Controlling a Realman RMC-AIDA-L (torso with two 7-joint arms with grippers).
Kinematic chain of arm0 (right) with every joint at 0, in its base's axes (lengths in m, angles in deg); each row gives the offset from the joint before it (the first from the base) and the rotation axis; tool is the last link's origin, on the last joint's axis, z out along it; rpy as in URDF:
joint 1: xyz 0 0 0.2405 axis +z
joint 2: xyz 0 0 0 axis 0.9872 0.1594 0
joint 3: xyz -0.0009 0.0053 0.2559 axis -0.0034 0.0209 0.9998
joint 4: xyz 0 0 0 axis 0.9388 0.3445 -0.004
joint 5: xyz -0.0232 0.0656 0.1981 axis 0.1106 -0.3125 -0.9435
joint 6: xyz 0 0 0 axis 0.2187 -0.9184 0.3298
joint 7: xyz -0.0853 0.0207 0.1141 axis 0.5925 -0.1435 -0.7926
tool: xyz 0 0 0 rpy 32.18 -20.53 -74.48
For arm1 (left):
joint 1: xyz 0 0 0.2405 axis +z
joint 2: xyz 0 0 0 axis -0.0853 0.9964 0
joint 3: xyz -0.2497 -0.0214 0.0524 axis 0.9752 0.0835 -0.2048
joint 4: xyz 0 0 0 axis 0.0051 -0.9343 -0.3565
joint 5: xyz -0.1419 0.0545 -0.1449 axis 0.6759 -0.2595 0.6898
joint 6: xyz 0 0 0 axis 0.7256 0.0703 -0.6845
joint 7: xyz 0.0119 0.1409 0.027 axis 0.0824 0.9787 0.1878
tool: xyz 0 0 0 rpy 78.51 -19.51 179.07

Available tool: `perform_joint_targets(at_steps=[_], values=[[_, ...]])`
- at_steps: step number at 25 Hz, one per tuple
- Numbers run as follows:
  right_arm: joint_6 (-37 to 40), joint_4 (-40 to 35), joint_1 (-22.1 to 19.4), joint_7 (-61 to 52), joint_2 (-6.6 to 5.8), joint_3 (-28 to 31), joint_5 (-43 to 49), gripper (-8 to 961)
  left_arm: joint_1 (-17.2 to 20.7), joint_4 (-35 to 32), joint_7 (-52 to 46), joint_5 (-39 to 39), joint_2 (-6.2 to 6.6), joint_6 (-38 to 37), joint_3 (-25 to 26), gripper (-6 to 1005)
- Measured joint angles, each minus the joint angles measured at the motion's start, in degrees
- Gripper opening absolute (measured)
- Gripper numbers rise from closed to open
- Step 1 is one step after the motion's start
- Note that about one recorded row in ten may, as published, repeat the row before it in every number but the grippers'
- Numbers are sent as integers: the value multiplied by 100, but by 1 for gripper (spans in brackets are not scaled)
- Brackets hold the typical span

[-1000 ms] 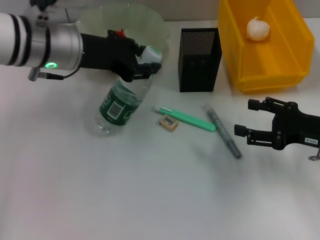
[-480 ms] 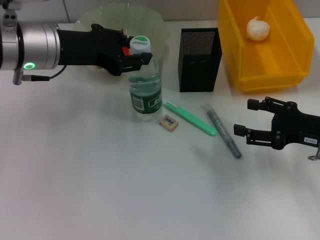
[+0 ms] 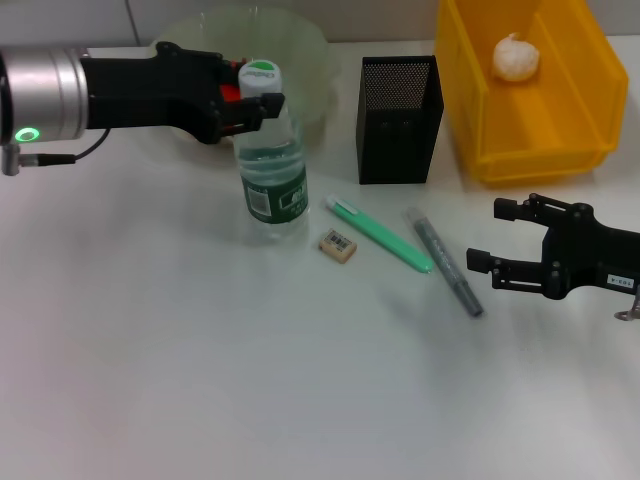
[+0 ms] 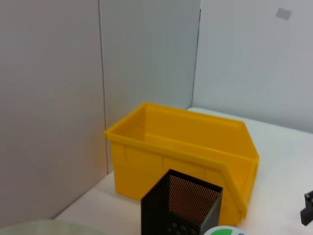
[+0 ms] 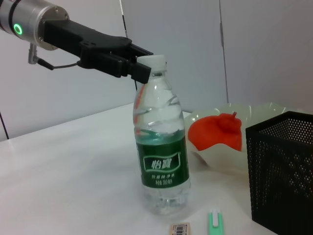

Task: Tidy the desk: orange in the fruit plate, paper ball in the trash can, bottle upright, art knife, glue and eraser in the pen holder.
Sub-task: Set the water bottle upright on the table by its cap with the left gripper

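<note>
I see the bottle (image 3: 273,165) standing upright toward the table's far left, just before the fruit plate (image 3: 305,40), which holds the orange (image 5: 215,132); my left gripper (image 3: 255,100) is clamped on its cap; the eraser (image 3: 337,245) lies beside its base; the pen holder (image 3: 399,120) and trash can (image 3: 560,140), paper ball (image 3: 515,58) inside, sit far right; my right gripper (image 3: 500,245) hangs near the right edge, jaws apart.

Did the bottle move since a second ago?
Yes. The bottle was lying tilted; now it stands upright, its base closer to the pen holder, the left gripper at its cap.
</note>
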Motion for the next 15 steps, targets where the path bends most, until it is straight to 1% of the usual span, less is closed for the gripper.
perform_joint_targets(at_steps=[3, 4, 5, 7, 8, 9, 11, 14, 15], values=[[11, -2, 2, 1, 0, 0, 0, 834, 74, -3, 126, 86, 0, -148, 241, 463], [13, -4, 2, 0, 0, 0, 0, 834, 109, -4, 190, 114, 0, -254, 430, 465], [13, -4, 2, 0, 0, 0, 0, 834, 109, -4, 190, 114, 0, -254, 430, 466], [16, -6, 2, 0, 0, 0, 0, 834, 163, -1, 231, 116, 5, -334, 647, 468], [16, -6, 2, 0, 0, 0, 0, 834, 163, -1, 231, 116, 5, -334, 647, 470], [18, -7, 8, 0, 0, 0, 0, 834, 199, -1, 269, 117, 15, -390, 800, 471], [18, -10, 16, 0, 0, 0, 0, 834, 210, -1, 292, 117, 21, -413, 899, 473], [21, -31, 29, 3, 20, 0, 0, 834, 245, 62, 387, 91, 34, -433, 1260, 477], [21, -31, 29, 3, 20, 0, 0, 834, 245, 62, 387, 91, 34, -433, 1260, 478]])
